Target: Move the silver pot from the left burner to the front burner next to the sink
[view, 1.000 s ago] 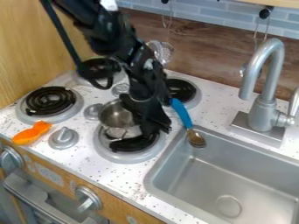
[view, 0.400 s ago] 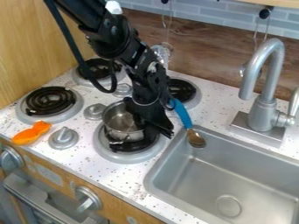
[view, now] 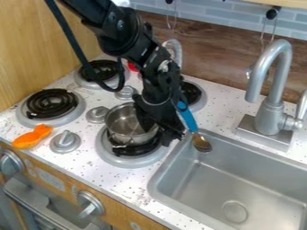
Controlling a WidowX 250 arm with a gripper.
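Note:
The black gripper hangs over the right side of a small metal pot, against its right rim, and hides that part of the pot. The pot sits on the front right burner. Just right of the gripper lies a spoon with a blue handle; its brownish bowl end extends over the sink's corner.
An orange toy lies by the front left burner. Two more burners are at the back, partly behind the arm, with a red item nearby. The sink and tall faucet stand right.
The gripper has moved slightly right. The pot has also shifted a little right and down in the view, and now looks more level. The red item behind the arm has come into sight.

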